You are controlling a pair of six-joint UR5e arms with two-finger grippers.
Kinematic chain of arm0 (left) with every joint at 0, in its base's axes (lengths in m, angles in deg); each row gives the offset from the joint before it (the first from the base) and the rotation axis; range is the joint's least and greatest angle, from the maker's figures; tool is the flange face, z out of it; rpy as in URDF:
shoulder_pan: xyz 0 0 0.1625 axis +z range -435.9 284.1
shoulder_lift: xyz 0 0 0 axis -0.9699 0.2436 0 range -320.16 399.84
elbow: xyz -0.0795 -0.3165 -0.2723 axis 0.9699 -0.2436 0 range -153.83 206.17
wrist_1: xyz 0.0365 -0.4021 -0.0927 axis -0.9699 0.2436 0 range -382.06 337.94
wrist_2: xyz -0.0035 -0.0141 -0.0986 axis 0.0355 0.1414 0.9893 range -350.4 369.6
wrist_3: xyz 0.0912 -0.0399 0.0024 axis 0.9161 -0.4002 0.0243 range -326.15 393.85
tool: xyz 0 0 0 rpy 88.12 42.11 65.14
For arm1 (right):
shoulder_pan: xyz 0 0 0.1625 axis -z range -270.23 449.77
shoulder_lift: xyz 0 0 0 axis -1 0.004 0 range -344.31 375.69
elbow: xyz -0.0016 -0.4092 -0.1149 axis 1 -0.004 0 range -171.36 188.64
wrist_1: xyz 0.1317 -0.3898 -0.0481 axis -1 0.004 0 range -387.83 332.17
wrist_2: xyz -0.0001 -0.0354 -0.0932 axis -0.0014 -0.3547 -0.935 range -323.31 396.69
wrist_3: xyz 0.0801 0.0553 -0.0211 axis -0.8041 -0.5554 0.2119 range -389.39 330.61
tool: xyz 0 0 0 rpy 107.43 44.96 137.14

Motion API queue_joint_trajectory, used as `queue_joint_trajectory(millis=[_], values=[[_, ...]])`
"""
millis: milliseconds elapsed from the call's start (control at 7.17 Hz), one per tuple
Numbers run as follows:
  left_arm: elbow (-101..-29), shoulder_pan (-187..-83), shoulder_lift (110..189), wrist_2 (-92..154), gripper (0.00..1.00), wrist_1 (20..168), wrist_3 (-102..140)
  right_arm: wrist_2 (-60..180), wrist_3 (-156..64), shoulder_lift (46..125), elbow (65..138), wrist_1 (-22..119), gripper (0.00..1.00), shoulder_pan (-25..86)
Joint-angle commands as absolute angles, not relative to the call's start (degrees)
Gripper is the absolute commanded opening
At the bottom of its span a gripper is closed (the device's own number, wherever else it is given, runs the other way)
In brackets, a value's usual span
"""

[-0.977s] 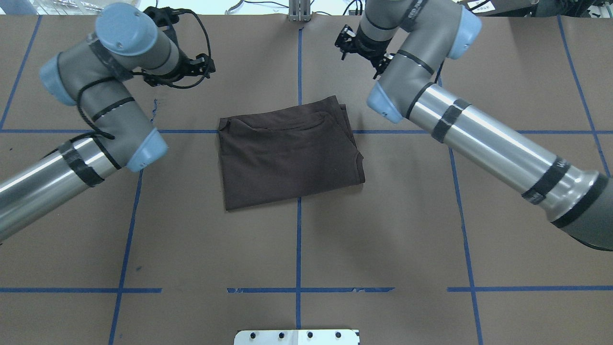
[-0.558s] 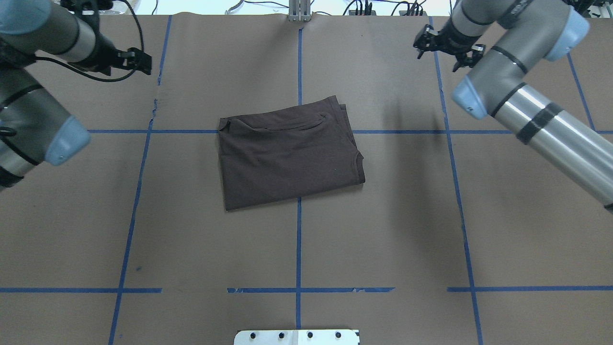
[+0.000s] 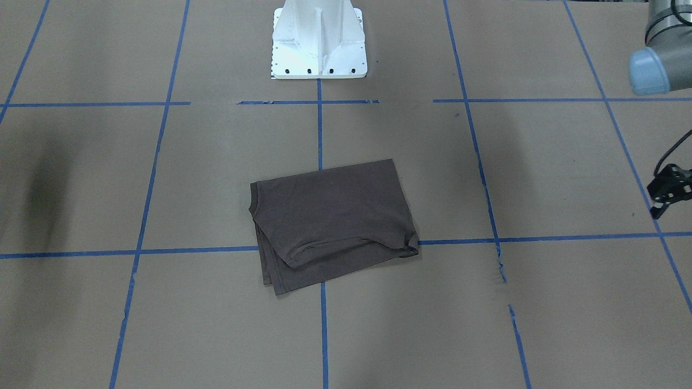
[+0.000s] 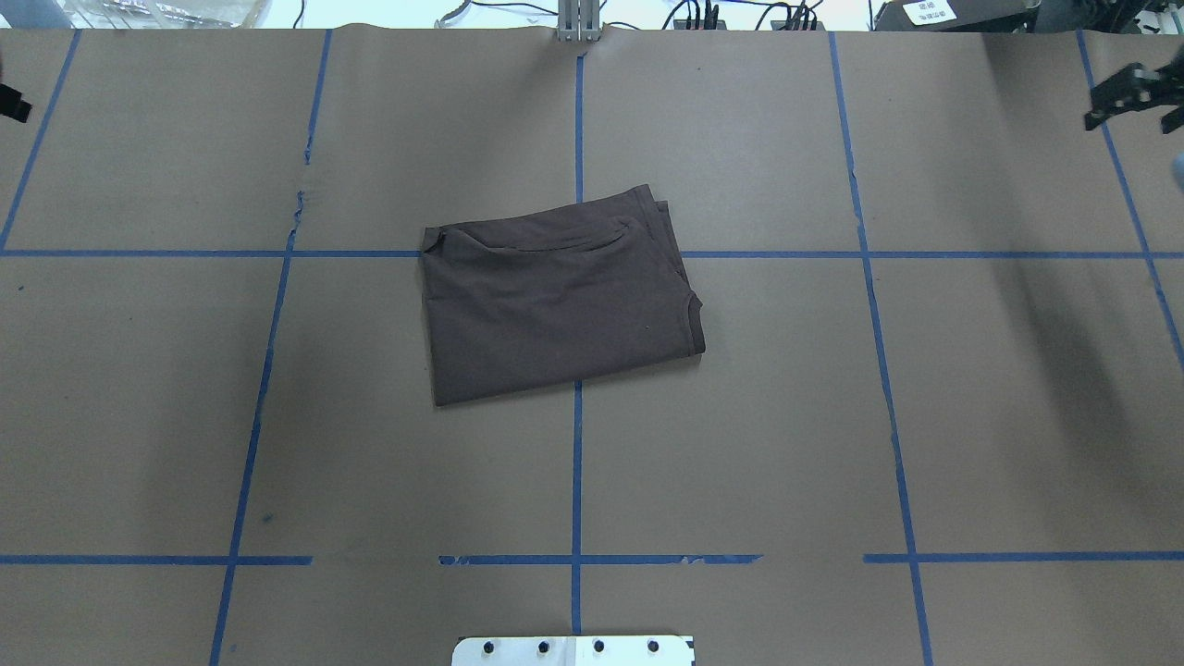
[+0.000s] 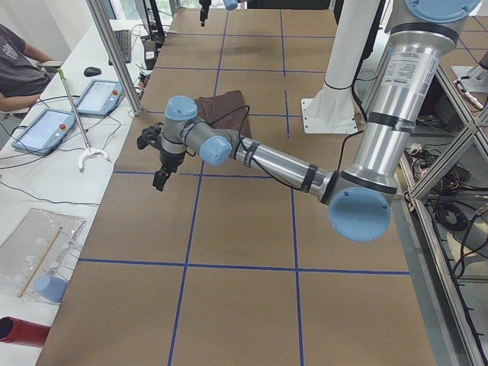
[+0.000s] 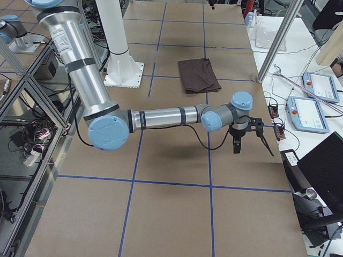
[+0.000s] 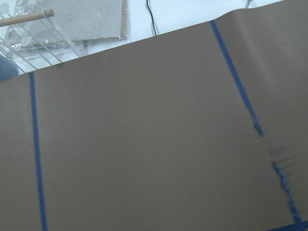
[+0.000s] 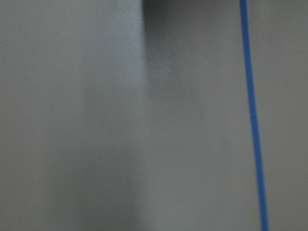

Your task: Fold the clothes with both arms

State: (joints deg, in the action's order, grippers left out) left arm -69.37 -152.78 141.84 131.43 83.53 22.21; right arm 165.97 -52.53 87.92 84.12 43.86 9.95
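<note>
Left hand (image 3: pixel 668 190) hangs above the tabletop's (image 4: pixel 277 416) left edge; its fingers are spread. Folded into a rectangle, the dark shirt (image 4: pixel 555 296) lies flat at the centre, well apart from both hands. Right hand (image 6: pixel 252 148) hovers at the far right, fingers spread and empty.

We are finding the left pincer (image 4: pixel 13 104) cut off at the overhead edge, jaws open; the right wrist view is blurring.

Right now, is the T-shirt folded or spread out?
Folded. The T-shirt lies as a compact rectangle, with stacked layer edges showing along one side and no sleeves spread out.
</note>
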Motion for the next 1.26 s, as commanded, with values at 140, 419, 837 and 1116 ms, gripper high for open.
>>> queue_joint_trajectory(millis=[140,419,837,1116], values=[[-65.98,-156.59,135.46,136.0,1.0,91.54,26.3,170.63,-38.01,101.7,93.43,45.48,1.0,3.55],[-65.25,-156.67,132.48,135.81,1.0,94.31,26.3,170.8,-38.0,103.31,95.2,45.3,1.0,3.64],[-70.31,-158.07,130.71,137.82,1.0,80.32,29.26,170.9,-36.43,102.7,105.53,65.68,1.0,5.57],[-70.08,-164.2,130.8,137.83,1.0,69.57,49.31,171.86,-24.29,102.96,107.87,76.99,1.0,2.43]])
